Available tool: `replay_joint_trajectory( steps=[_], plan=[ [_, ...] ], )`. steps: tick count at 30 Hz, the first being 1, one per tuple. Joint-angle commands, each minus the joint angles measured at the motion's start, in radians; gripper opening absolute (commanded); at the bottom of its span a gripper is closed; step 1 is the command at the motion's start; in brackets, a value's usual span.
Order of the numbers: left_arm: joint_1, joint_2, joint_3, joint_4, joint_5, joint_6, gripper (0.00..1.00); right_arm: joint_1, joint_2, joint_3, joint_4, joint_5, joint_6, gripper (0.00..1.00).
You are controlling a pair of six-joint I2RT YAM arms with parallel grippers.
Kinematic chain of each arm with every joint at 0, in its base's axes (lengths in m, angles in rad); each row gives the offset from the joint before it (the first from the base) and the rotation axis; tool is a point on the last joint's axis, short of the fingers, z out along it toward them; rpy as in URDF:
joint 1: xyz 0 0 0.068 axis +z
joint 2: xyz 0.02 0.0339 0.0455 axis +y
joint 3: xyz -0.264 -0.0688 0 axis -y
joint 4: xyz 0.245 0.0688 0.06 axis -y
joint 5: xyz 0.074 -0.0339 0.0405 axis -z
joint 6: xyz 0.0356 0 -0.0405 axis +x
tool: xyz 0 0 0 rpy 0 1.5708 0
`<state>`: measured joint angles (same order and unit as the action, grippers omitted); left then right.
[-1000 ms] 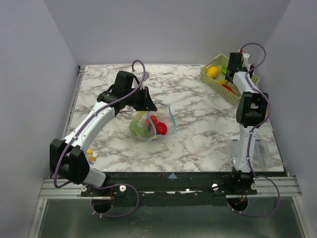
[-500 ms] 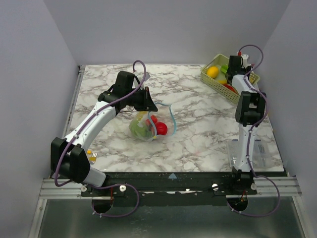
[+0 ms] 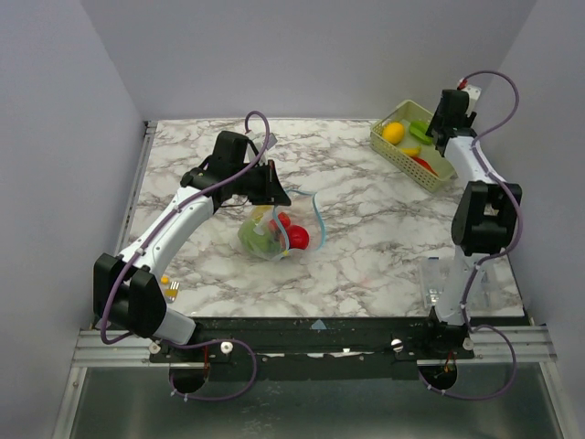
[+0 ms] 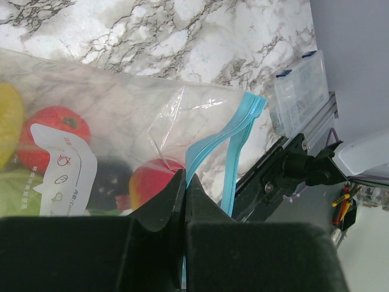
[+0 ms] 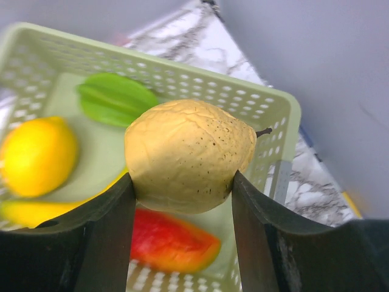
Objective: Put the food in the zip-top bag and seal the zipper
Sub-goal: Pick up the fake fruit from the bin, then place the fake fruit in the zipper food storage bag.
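The clear zip-top bag (image 3: 274,230) lies mid-table with red, yellow and green toy food inside (image 4: 55,128). My left gripper (image 4: 185,182) is shut on the bag's teal-blue zipper strip (image 4: 213,143) at the mouth edge. My right gripper (image 5: 182,188) is shut on a tan toy pear (image 5: 188,155) and holds it above the pale green basket (image 5: 267,103). In the top view the right gripper (image 3: 448,123) hangs over the basket (image 3: 388,146) at the back right.
The basket holds a yellow lemon (image 5: 36,155), a green leaf-shaped piece (image 5: 115,97), a red-orange piece (image 5: 170,240) and a yellow piece. A stiff clear plastic item (image 3: 434,279) stands by the right arm's base; it also shows in the left wrist view (image 4: 298,91).
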<state>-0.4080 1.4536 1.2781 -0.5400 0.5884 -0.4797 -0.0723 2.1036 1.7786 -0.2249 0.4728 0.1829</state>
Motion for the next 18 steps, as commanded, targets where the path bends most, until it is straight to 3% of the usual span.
replay_joint_trajectory(
  steps=[1,8,15,18],
  plan=[
    [-0.005,-0.021,0.004,0.015,0.013,0.001,0.0,-0.005,-0.165,-0.152,0.017,-0.296,0.155,0.18],
    [-0.005,-0.029,0.003,0.017,0.016,0.0,0.0,-0.003,-0.413,-0.502,0.175,-0.797,0.349,0.1],
    [-0.005,-0.036,0.004,0.014,0.008,0.002,0.0,0.072,-0.633,-0.758,0.282,-1.022,0.44,0.06],
    [-0.005,-0.04,0.003,0.017,0.012,0.001,0.0,0.167,-0.734,-0.853,0.318,-1.068,0.465,0.05]
  ],
)
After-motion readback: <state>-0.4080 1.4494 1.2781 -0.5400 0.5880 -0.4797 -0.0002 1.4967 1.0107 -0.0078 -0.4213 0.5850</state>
